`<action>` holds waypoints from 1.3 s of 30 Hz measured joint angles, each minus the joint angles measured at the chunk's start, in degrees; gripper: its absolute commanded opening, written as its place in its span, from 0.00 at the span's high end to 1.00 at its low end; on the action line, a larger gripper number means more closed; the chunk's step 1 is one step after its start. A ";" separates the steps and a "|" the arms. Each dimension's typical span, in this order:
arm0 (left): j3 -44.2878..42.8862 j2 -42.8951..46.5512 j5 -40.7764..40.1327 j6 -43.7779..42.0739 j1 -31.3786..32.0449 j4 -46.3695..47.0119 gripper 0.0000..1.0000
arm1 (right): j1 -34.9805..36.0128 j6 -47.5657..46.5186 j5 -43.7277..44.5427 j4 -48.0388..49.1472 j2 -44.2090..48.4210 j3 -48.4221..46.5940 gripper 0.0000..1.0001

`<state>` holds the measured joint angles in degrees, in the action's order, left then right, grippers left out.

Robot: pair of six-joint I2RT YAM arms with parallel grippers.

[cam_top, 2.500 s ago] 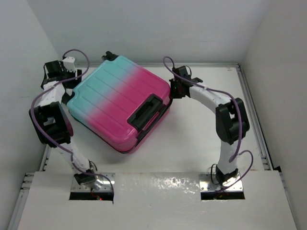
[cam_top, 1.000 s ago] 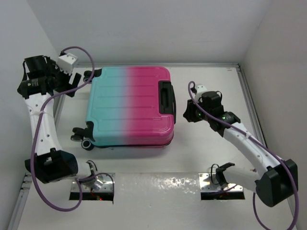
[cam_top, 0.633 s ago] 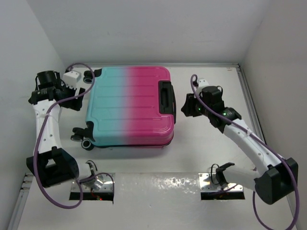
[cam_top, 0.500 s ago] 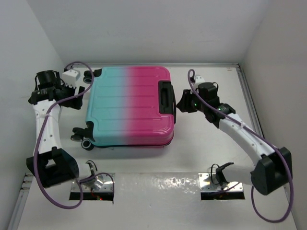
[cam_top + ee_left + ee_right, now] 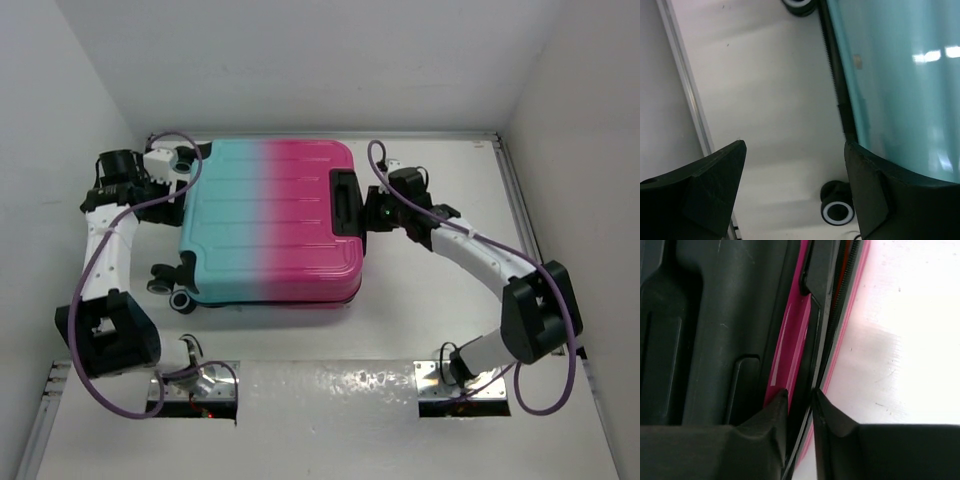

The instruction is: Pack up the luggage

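The luggage (image 5: 270, 220) lies flat and closed on the table, teal half to the left, pink half to the right, with its black handle (image 5: 347, 200) on the right end. My left gripper (image 5: 178, 165) is open and empty beside its far-left corner, near the wheels. In the left wrist view the teal shell (image 5: 900, 75) is at the right and a wheel (image 5: 838, 212) lies between my open gripper's (image 5: 795, 150) fingers. My right gripper (image 5: 370, 212) is at the luggage's right edge by the handle. In the right wrist view it (image 5: 799, 395) is nearly shut astride the black handle beside the pink shell (image 5: 795, 335).
White walls close in the table on three sides. Metal rails run along its left edge (image 5: 685, 90) and right edge (image 5: 528, 240). A white board (image 5: 330, 420) covers the near edge over the arm bases. Two more wheels (image 5: 170, 290) stick out at the luggage's near-left corner.
The luggage has turned from diagonal to square. Since then my right gripper moved left onto its right edge, and my left gripper moved right toward the far-left corner.
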<state>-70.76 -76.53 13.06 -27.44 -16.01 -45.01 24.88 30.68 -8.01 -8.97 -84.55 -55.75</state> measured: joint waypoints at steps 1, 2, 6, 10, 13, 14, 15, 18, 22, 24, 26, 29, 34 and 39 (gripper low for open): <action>0.59 -0.90 -0.76 0.11 0.13 0.59 0.23 | 0.55 0.46 0.98 -0.13 -0.44 -0.26 0.83; 1.27 -1.95 -2.03 0.42 0.46 1.77 0.23 | 1.16 1.25 2.34 -0.17 -0.79 -0.59 0.86; -0.09 -6.95 -7.04 2.08 2.89 6.51 0.24 | 3.52 5.38 9.81 -2.71 -2.80 -3.02 1.00; -7.93 -15.04 -9.27 4.09 5.62 9.55 0.25 | 4.09 8.46 14.47 -4.55 -3.72 -4.42 1.00; -13.77 -20.98 -10.71 5.03 6.60 11.93 0.25 | 4.42 7.78 17.51 -11.08 -6.56 -10.05 1.00; -16.24 -23.12 -10.82 5.35 6.71 12.02 0.25 | 4.44 7.15 18.58 -14.16 -8.24 -12.96 1.00; -18.38 -25.07 -10.91 5.55 6.82 11.93 0.25 | 4.46 6.73 19.85 -16.92 -9.92 -15.72 1.00; -28.24 -32.20 -11.06 6.34 7.08 9.31 0.25 | 4.44 6.60 23.47 -20.94 -13.38 -21.00 1.00; -39.87 -40.26 -10.93 6.93 7.96 5.66 0.25 | 4.20 10.56 25.97 -20.06 -14.25 -21.64 1.00; -43.58 -42.64 -10.95 6.71 8.52 5.11 0.25 | 3.80 11.91 26.95 -19.58 -14.47 -21.66 1.00; -46.03 -43.69 -10.93 6.47 8.96 4.68 0.24 | 3.41 12.63 27.58 -19.12 -14.64 -21.77 1.00; -48.96 -43.74 -9.92 6.27 9.16 2.49 0.20 | 2.49 12.31 27.04 -17.79 -14.78 -21.77 0.98; -53.11 -42.49 -3.91 6.82 7.96 -1.44 0.06 | -2.23 11.08 17.57 -17.79 -17.75 -25.53 0.79; -53.44 -34.51 6.67 1.51 3.61 -7.21 0.00 | -9.57 6.47 9.49 -14.82 -23.12 -38.53 0.16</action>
<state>-124.20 -111.04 19.73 -25.93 -12.40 -52.23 15.31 37.15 1.48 -23.79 -107.68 -94.28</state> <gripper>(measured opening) 0.997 0.681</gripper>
